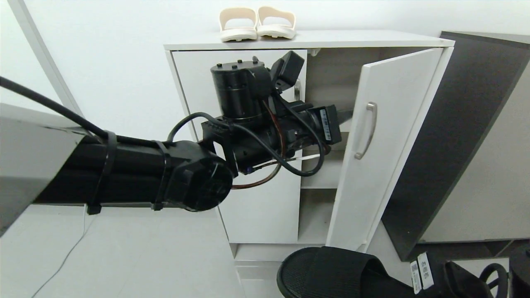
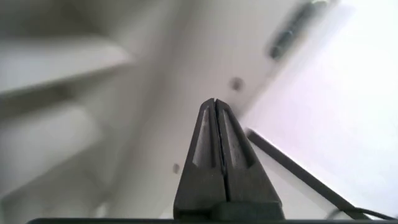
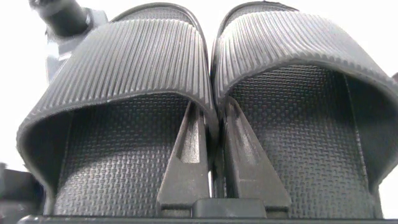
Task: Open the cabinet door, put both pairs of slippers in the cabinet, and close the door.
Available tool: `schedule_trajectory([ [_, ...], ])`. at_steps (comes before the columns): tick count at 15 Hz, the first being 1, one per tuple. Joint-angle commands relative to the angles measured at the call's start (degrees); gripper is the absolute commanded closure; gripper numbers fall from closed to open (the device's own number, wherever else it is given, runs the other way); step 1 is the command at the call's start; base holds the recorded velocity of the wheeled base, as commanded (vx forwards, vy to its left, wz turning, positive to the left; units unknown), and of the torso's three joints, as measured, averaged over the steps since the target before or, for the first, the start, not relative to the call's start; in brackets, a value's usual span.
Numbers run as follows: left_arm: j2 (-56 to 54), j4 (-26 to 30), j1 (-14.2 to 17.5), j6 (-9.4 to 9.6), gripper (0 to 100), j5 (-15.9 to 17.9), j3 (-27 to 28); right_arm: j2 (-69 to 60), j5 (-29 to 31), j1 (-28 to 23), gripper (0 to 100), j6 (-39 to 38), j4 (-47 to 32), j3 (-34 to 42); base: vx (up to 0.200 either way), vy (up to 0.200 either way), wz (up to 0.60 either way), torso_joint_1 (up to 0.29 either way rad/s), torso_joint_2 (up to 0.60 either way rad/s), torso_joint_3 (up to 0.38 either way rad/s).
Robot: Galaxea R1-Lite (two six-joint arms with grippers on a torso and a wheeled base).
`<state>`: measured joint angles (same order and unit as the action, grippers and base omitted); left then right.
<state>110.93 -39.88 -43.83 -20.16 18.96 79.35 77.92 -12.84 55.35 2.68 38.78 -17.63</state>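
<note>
Atop white cabinet [image 1: 372,40], cream slippers [image 1: 257,25]; black ribbed pair [image 3: 143,68] pinched by right fingers [image 3: 186,162].

left arm [image 1: 136,174] stretched forward at mid-height, left gripper [image 2: 215,106] fingers pressed flat together. right gripper [image 3: 212,109] held low, fingers pinching the black slippers [image 3: 298,74] between them.

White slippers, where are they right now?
In the head view, the white slippers sit side by side on top of the cabinet, above its closed left door.
</note>
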Motion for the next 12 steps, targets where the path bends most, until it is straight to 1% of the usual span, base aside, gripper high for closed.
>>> schedule_trajectory([
  [1, 0.7, -3.5, -4.9, 0.12, 100, -0.1, -2.0, 0.1, -0.1, 0.4, 100, 1.1, 0.0, 0.8, -0.2, 0.0, 0.0, 0.002, 0.0, -0.007],
  [2, 1.6, -4.8, -5.8, 0.21, 100, -0.3, -2.0, 0.1, -0.1, 0.4, 100, 1.2, 0.1, 0.9, -0.2, 0.0, 0.0, -0.002, 0.0, 0.002],
  [3, 1.8, -5.3, -5.8, 0.21, 100, -0.3, -1.9, 0.1, -0.1, 0.3, 100, 1.2, 0.2, 0.9, 0.0, 0.0, 0.0, 0.0, 0.0, 0.0],
  [5, 1.9, -5.4, -4.8, 0.21, 100, -0.4, -1.9, 0.3, -0.1, 0.3, 100, 1.2, 0.2, 0.9, 0.0, 0.0, 0.0, 0.0, 0.0, 0.0],
  [8, -0.8, -4.7, 1.1, 0.04, 100, -0.9, -2.4, 0.7, 0.0, -0.2, 100, 0.7, 0.3, 0.8, 0.0, 0.0, 0.0, 0.0, 0.0, 0.0],
  [9, -3.7, -3.3, 2.5, 0.04, 100, -2.2, -4.1, 1.4, 0.3, -1.5, 100, 0.7, 0.3, 0.1, 0.0, 0.0, 0.0, 0.0, 0.0, 0.0],
  [10, -7.8, -0.6, 3.7, 0.04, 100, -3.5, -6.5, 2.3, 1.6, -2.9, 100, 0.7, 0.3, -0.7, 0.0, 0.0, 0.0, 0.0, 0.0, 0.0],
  [11, -12.9, 4.5, 4.9, 0.48, 100, -4.8, -8.9, 3.6, 4.3, -4.0, 100, 0.3, 0.2, -2.1, 0.0, 0.0, 0.0, 0.0, 0.0, 0.0],
  [12, -18.9, 10.9, 5.7, 1.79, 100, -7.2, -11.3, 5.1, 7.7, -4.7, 100, -1.4, 0.2, -3.4, 0.0, 0.0, 0.0, 0.0, 0.0, 0.0],
])
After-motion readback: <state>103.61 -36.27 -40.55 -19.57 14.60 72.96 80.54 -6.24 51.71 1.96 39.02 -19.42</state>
